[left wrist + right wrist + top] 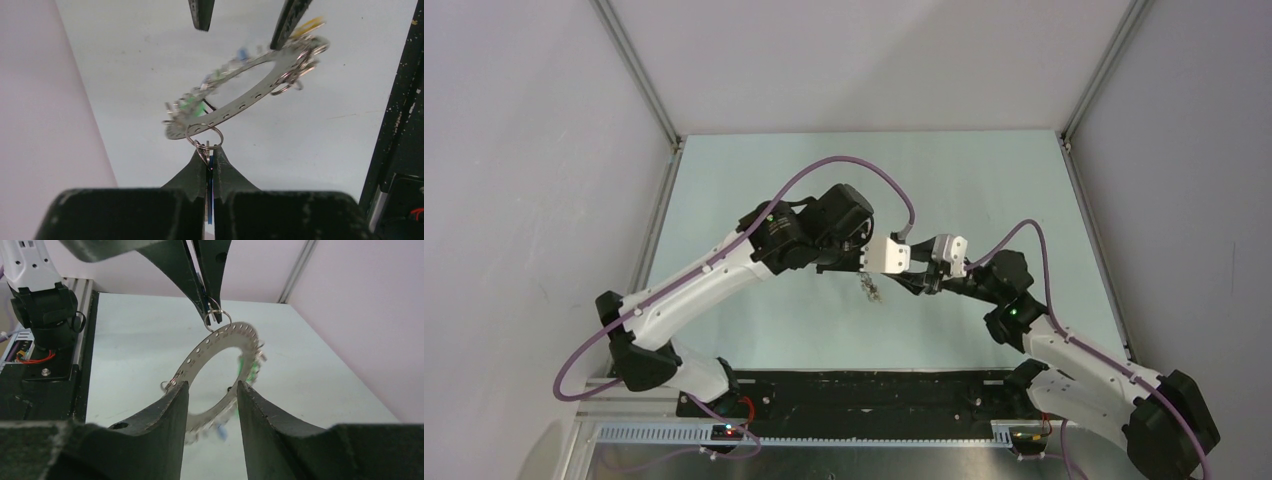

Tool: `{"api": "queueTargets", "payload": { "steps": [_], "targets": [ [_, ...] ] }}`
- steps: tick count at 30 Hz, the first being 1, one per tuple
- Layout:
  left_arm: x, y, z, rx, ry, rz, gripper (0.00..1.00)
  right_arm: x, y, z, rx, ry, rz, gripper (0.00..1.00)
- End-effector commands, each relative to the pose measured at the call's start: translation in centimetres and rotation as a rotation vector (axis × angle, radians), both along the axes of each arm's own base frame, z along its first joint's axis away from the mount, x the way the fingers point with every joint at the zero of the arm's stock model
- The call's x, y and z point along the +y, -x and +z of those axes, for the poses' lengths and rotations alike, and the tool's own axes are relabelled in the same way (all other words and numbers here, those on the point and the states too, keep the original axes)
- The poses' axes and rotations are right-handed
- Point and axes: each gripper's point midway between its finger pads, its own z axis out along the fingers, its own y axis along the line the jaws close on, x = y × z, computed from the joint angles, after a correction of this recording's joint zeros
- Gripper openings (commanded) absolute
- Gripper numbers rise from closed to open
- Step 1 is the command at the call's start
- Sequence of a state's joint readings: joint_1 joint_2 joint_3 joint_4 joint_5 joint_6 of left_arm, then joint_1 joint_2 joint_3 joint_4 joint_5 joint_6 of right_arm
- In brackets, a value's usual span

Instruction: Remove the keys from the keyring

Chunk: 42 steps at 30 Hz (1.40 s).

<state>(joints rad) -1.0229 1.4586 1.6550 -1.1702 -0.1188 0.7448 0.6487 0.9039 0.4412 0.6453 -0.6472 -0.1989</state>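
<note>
Both arms meet mid-desk (984,180), with the keyring (871,290) hanging in the air between them, clear of the surface. The left pincer (209,153) is fully closed. Its two tips pinch a blue-headed key (210,200), seen only as a thin blue sliver between them, just below a small split ring (204,136) that is threaded through a hole in the hoop's near end. The keyring (250,100) is a flat perforated band, tilted, its far end higher in the left wrist view. The keys (300,62) bunch at that far end with more along the back edge. Green, blue and yellow bits are visible, blurred, so no count is possible. The right pincer (212,386) is about half open, its fingers (170,415) some way apart, and the hoop's near arc crosses the gap behind the tips. In the left wrist view one right finger lines up with the hoop's far edge while the other is clear of it — can't tell whether there is real contact, and it is not clamped on anything. From the right wrist the band (200,347) curves up to the left pincer (207,312) at the top, where the small ring sits right under the closed tips.
</note>
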Motion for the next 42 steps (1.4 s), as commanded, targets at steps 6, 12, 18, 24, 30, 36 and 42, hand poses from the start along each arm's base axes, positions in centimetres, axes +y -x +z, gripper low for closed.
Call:
{"api": "queueTargets", "payload": {
  "steps": [6,12,18,24,30,36,42],
  "targets": [
    [-1.6,-0.4,2.5,-0.055,0.108,-0.017,0.0,1.2,1.4,4.0,-0.052,-0.088,0.051,0.51],
    [-2.0,-0.4,2.4,-0.039,0.119,0.012,0.0,2.2,1.4,4.2,-0.082,-0.087,-0.002,0.57],
    [-1.8,-0.5,2.1,-0.049,0.102,0.038,0.0,2.2,0.6,4.9,-0.08,-0.125,-0.064,0.63],
    [-1.8,-0.6,1.7,-0.044,0.095,0.065,0.0,1.9,0.2,4.9,-0.066,-0.126,-0.094,0.64],
    [-2.4,-0.5,2.0,-0.028,0.125,0.097,0.0,2.4,-0.2,4.4,-0.052,-0.126,-0.113,0.66],
    [-2.6,0.2,2.5,0.0,0.167,0.106,0.0,2.2,-0.7,3.6,-0.047,-0.092,-0.146,0.58],
    [-2.2,1.3,2.2,0.049,0.194,0.12,0.0,0.7,-1.1,2.7,-0.065,-0.059,-0.189,0.56]
  ]
}}
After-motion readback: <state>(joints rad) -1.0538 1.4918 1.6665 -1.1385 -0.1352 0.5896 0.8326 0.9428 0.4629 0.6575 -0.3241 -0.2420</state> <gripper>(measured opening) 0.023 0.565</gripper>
